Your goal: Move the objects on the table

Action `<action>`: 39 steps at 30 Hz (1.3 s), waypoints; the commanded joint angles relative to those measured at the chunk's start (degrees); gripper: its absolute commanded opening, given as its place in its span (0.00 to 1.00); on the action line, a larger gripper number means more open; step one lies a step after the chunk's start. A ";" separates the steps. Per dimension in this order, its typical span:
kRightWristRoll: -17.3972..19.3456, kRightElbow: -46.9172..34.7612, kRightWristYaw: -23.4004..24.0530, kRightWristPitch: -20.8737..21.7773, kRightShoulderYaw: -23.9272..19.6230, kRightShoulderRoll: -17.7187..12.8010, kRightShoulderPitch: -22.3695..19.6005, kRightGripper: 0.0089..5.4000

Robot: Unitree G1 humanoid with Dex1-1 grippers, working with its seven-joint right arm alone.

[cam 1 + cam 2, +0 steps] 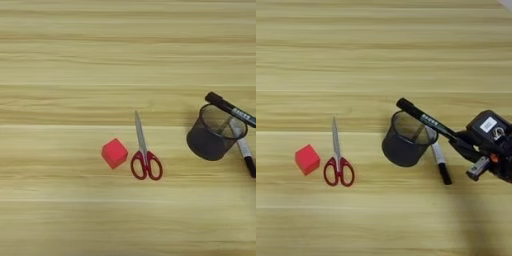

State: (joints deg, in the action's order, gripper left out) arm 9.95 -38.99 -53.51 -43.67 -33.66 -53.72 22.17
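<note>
On my screen, on the table [381, 45]:

- Red cube [307, 159]: flat on the wood at the left, just beside the scissors' handles, untouched.
- Scissors [337, 160]: red handles toward me, blades closed and pointing away.
- Black mesh cup [404, 140]: standing right of the scissors.
- Black marker [428, 120]: tilted, its far tip above the cup's rim, its near end clamped in my right end effector [465, 146], whose two black fingers are closed on it.
- Second pen [438, 157]: lying just right of the cup.
</note>
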 commanded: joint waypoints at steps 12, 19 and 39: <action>-5.74 4.73 -2.81 6.06 -0.79 -6.76 -2.67 0.15; -7.51 5.11 -4.01 7.21 -0.26 -6.87 -2.45 0.15; -11.57 10.56 -6.17 9.94 4.21 -9.89 -6.50 0.15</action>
State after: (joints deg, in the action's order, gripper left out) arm -0.47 -28.38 -60.88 -35.73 -28.56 -59.48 18.32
